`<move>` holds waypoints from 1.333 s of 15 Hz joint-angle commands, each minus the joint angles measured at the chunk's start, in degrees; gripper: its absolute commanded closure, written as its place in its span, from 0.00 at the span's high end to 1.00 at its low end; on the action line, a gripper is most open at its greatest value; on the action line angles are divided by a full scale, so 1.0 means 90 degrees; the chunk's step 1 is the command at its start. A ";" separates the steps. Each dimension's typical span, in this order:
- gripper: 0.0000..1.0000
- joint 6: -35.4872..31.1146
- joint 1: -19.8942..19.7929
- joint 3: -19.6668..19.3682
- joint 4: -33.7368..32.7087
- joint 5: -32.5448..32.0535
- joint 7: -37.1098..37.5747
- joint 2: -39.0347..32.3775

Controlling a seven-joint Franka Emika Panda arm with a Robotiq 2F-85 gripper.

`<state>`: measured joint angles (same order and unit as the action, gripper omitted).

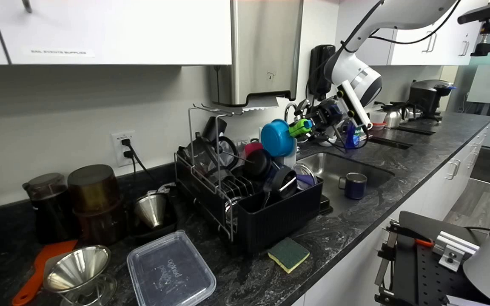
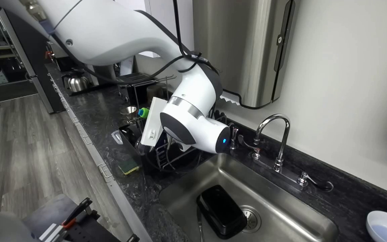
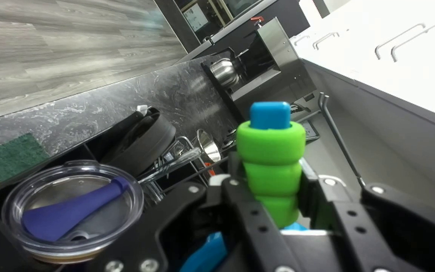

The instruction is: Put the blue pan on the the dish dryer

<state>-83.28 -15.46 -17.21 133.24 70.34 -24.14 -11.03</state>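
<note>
The blue pan [image 1: 278, 138] is round and bright cyan, with a green handle. It is in the air over the sink-side end of the dish dryer, tilted on its side. My gripper [image 1: 306, 124] is shut on the green handle. In the wrist view the handle stands between the jaws [image 3: 271, 170], and a bit of the blue pan [image 3: 206, 255] shows below. In an exterior view only the handle's end [image 2: 143, 112] shows; the arm hides the pan's body. The dish dryer [image 1: 279, 219] is a black tray with a wire rack, crowded with dishes; it also shows partly hidden [image 2: 128, 136].
A clear lid with a purple tab [image 3: 74, 211] and dark cups fill the rack's front. Tall wire posts [image 1: 192, 136] rise at its back. A towel dispenser [image 1: 266, 46] hangs above. Nearby are a faucet [image 2: 282, 134], sink [image 2: 281, 215], dark blue mug [image 1: 355, 186] and sponge [image 1: 289, 254].
</note>
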 commanded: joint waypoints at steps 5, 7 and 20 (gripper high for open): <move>0.33 0.0005 -0.0042 0.0037 -0.0013 -0.0010 0.0002 -0.0009; 0.33 0.0005 -0.0042 0.0037 -0.0013 -0.0010 0.0002 -0.0009; 0.15 0.0037 -0.0047 0.0030 -0.0035 -0.0086 0.0035 -0.0020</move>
<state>-83.28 -15.46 -17.21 133.24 70.33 -24.14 -11.02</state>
